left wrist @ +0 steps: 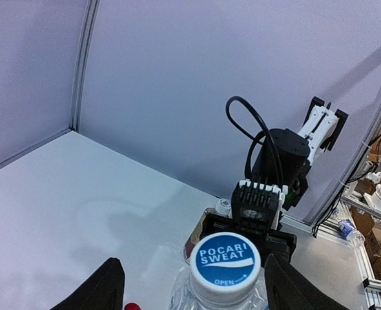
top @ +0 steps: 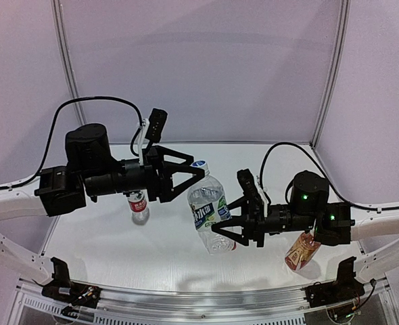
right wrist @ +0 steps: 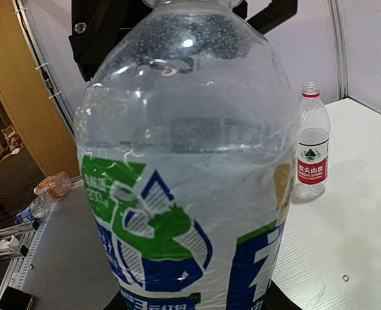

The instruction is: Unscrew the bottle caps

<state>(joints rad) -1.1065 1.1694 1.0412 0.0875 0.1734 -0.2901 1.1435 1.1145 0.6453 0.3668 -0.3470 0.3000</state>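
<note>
A clear bottle (top: 209, 210) with a green-blue label is held tilted above the table, and my right gripper (top: 228, 233) is shut on its lower body. In the right wrist view this bottle (right wrist: 184, 161) fills the frame, with my right gripper (right wrist: 190, 303) dark at the bottom edge. Its blue-and-white cap (left wrist: 227, 261) sits between the spread fingers of my left gripper (left wrist: 192, 271), which is open with a gap on each side. The red-label bottle (right wrist: 312, 145) stands on the table under my left arm (top: 138, 205). The amber bottle (top: 302, 250) stands beneath my right arm, its white cap (left wrist: 223, 206) showing.
The white table (top: 118, 237) is walled by pale panels behind and at the sides, with metal rails along its edges. A small red round thing (left wrist: 132, 305) peeks in at the bottom of the left wrist view. Loose bottles (right wrist: 51, 184) lie off the table.
</note>
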